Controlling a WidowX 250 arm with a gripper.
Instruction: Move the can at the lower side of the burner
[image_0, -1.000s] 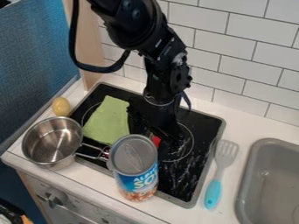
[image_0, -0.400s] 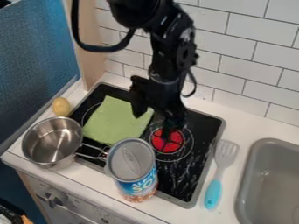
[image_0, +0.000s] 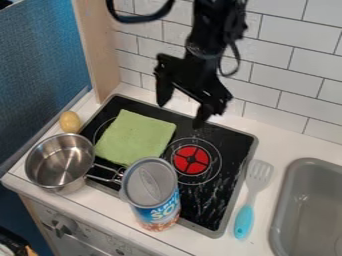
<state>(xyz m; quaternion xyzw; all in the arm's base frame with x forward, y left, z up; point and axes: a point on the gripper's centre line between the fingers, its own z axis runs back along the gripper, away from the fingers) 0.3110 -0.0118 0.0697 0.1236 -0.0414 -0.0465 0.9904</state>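
Standing upright — silver-topped blue can (image_0: 153, 196)

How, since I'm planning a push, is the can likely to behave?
The can looks tall for its base, so a high push might tip it. Its rounded side could swivel; knocked over, it would probably roll.

A shiny, smooth metal pot (image_0: 60, 161) sits by a glossy black stovetop (image_0: 207, 197) with white streaks, near a matt green cloth (image_0: 135, 136). The can (image_0: 152, 192) has a smooth, dull metal top and a glossy printed label; glossy white tiles (image_0: 294, 62) back a matt gray sink (image_0: 284, 202).
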